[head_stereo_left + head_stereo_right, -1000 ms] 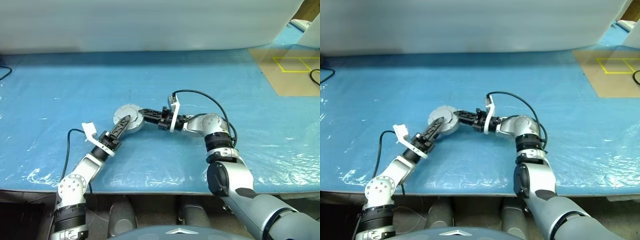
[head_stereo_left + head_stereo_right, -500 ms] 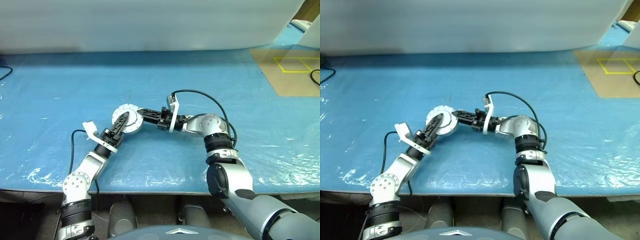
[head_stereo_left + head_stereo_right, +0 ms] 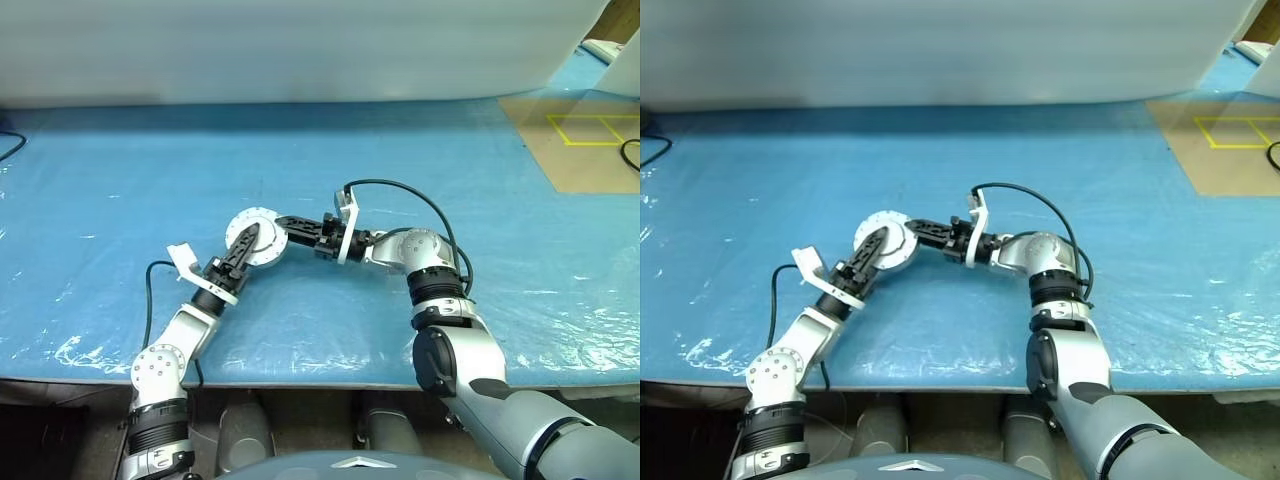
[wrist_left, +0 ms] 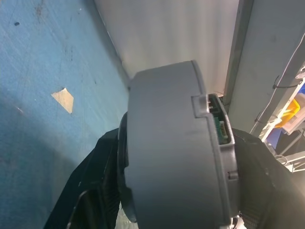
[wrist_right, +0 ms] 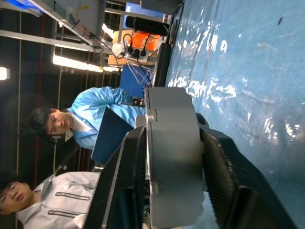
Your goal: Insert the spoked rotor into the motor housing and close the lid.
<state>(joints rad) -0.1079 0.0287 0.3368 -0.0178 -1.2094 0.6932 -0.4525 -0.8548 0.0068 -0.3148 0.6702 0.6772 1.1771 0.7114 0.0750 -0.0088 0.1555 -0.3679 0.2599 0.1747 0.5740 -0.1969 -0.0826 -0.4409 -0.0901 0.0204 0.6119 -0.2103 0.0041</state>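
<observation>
The motor housing (image 3: 270, 247), a round silver-grey puck, is held up above the blue table between both grippers, its flat silver face turned toward the head camera. My left gripper (image 3: 250, 238) reaches up from the lower left and is shut on it, one black finger lying across the face. My right gripper (image 3: 283, 226) comes in level from the right and is shut on the puck's right side. The left wrist view shows the housing (image 4: 176, 143) edge-on, and the right wrist view shows it (image 5: 171, 157) the same way between the fingers. The spoked rotor is out of view. I cannot tell the lid apart from the housing.
The table (image 3: 450, 180) is covered in wrinkled blue plastic sheet. A brown board with a yellow tape square (image 3: 585, 130) lies at the back right. A white panel (image 3: 300, 50) closes off the back. Two people (image 5: 90, 119) sit beyond the table in the right wrist view.
The left gripper's fingers closed onto the puck, and the puck tipped so its flat face turns more toward the camera. Both hands stayed in place.
</observation>
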